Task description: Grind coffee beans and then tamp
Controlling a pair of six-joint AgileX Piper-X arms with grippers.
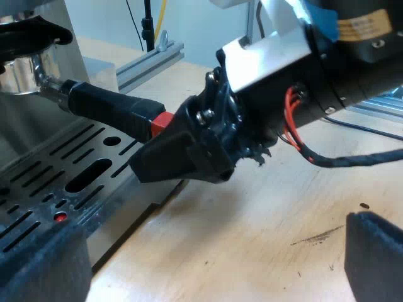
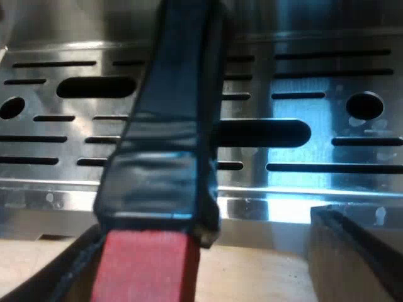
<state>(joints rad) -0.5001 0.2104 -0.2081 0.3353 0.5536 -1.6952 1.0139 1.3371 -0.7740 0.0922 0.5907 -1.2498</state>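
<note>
Holder is locked in the machine's front: likely stiff, heavy metal with a smooth handle. Your right end effector straddles its red end, jaws apart, unclamped. Squeeze the dark handle firmly. Left end effector gapes over the table.

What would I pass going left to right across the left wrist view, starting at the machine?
Metal holder's bowl → dark handle → red end → right arm's black fingers, at that red end.

Right end effector at red end of holder, seemingly touching
</note>
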